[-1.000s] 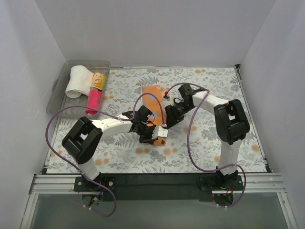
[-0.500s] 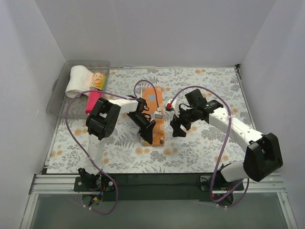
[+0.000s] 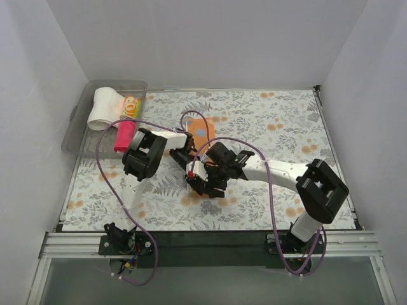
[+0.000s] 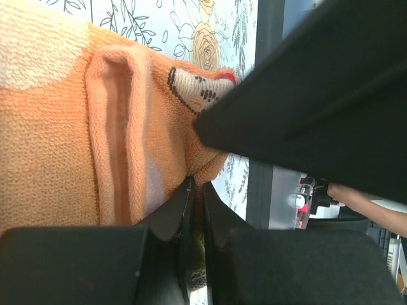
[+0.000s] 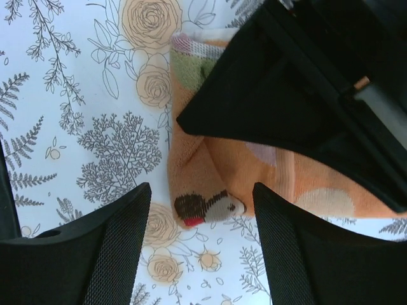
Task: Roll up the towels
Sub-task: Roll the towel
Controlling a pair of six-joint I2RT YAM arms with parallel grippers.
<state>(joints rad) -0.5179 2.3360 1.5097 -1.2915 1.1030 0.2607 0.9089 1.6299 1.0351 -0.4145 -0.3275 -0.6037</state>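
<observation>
At mat (image 3: 286, 121) centre, orange towel (image 3: 202, 130) lies flat; L gripper (image 4: 196, 187) pinches its end fold; R gripper (image 5: 200, 197) spread astride the corner; roll apparently just starting; next: tuck edge, turn evenly.

No writing can be read anywhere, not even on the orange towel (image 4: 57, 127).

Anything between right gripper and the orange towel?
Nothing visible. The right gripper is open, its fingers straddling a corner of the orange towel. The left gripper, pinched shut on the same towel, sits just beyond: close, not between.
</observation>
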